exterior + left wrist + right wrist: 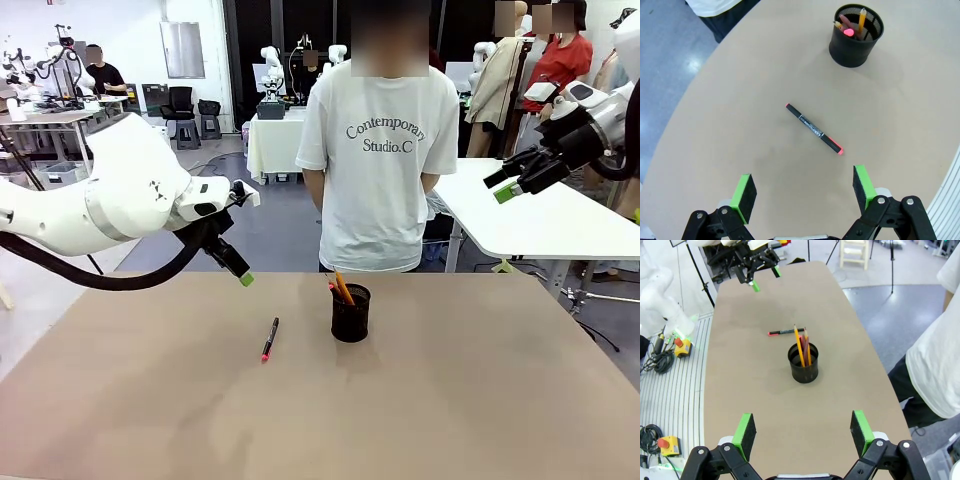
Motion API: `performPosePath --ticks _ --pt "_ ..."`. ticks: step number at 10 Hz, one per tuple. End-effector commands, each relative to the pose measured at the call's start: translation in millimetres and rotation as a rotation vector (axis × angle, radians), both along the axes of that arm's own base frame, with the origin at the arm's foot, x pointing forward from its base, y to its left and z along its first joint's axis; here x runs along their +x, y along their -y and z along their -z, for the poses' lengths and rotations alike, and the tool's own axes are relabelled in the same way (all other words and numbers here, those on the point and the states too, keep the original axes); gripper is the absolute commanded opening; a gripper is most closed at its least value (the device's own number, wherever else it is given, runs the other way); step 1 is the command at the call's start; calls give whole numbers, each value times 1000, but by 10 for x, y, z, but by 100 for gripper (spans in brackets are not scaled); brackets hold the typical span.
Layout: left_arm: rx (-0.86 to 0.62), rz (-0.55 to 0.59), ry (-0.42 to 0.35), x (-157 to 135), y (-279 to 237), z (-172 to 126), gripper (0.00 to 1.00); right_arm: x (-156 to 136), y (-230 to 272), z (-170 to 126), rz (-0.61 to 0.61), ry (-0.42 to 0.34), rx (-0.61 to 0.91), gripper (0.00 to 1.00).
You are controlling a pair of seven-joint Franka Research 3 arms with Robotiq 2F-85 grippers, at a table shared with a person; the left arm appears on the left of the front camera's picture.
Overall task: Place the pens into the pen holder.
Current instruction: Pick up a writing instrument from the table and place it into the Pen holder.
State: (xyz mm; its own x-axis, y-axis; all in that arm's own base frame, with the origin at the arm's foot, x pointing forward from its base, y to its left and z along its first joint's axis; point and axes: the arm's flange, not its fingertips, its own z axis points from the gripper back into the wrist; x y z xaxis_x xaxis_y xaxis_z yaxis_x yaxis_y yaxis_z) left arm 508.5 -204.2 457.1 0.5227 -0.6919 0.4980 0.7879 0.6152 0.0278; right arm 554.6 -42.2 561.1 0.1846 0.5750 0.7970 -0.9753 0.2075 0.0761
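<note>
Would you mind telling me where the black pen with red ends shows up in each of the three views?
Front view: the black pen lies flat on the table, left of centre, to the left of the pen holder.
Left wrist view: the pen lies diagonally mid-picture, below and left of the holder.
Right wrist view: the pen lies above centre, beyond the holder.
Shared landmark: the pen holder, with several pencils already standing in it.
</note>
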Motion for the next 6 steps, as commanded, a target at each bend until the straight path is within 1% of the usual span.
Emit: performPosePath --ticks 1,2,3,4,5,6 --pt "0 1 -1 -2 3 2 100 -4 0 -13 0 1 0 100" --pt "18 -101 35 44 171 8 100 -4 0 -13 0 1 0 100" --pt "70 -213 -9 102 319 55 100 -4 0 -13 0 1 0 100" --pt "107 -263 -26 146 447 103 100 -4 0 -13 0 1 0 100" --pt "97 -319 -58 222 570 158 100 -4 0 -13 0 1 0 100" --pt "129 -360 -71 249 646 205 100 -4 0 -13 0 1 0 100"
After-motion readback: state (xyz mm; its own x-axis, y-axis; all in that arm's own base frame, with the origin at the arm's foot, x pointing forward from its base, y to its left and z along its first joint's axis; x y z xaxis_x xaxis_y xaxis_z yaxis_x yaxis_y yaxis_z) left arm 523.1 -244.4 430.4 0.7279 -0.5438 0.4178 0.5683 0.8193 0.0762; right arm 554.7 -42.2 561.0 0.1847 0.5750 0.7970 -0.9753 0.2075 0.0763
